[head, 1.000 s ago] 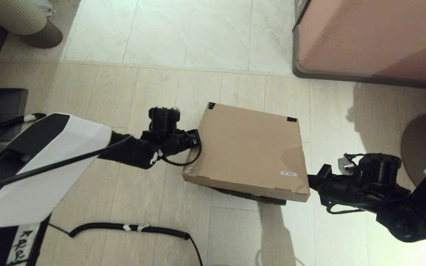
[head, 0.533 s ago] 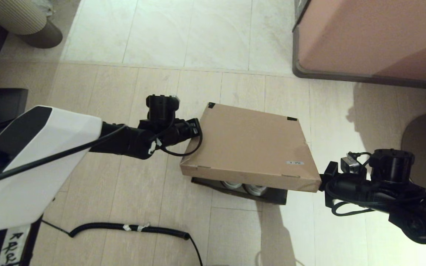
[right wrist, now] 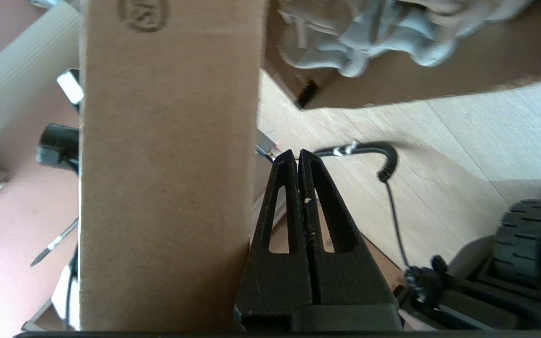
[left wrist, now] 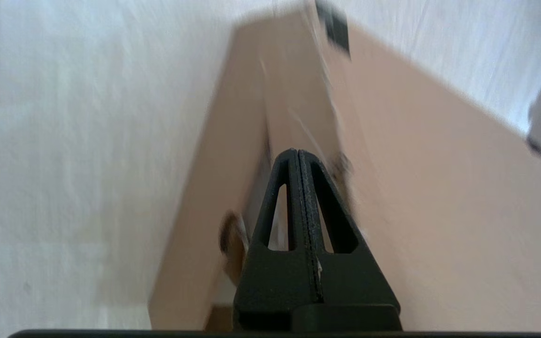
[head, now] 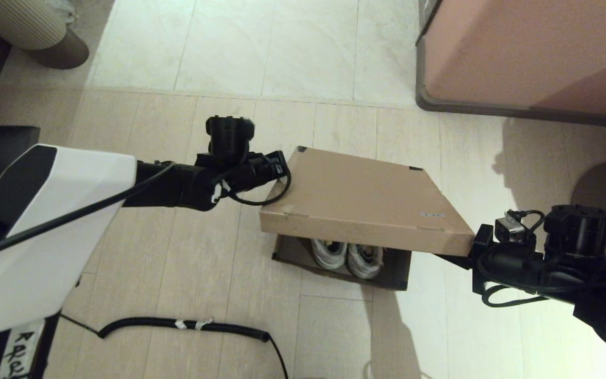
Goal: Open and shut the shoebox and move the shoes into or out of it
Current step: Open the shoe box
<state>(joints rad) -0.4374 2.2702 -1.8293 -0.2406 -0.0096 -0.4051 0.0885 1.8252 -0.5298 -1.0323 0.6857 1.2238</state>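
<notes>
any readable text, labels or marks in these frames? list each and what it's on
White sticker on the shoebox lid: too small to read.
Round stamp on the lid's side flap: blurred, unreadable.
Strip label on the robot's body: letters like "RR", not legible for certain.
The shoes: no readable marking.

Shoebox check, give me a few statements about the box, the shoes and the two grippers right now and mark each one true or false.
1. The shoebox lid is raised at its near edge. True.
2. The shoes lie on the floor beside the box. False: they sit inside it, under the lid.
3. The left gripper is at the lid's left edge. True.
4. The right gripper is open wide. False: its fingers are shut together, at the lid's right corner.
</notes>
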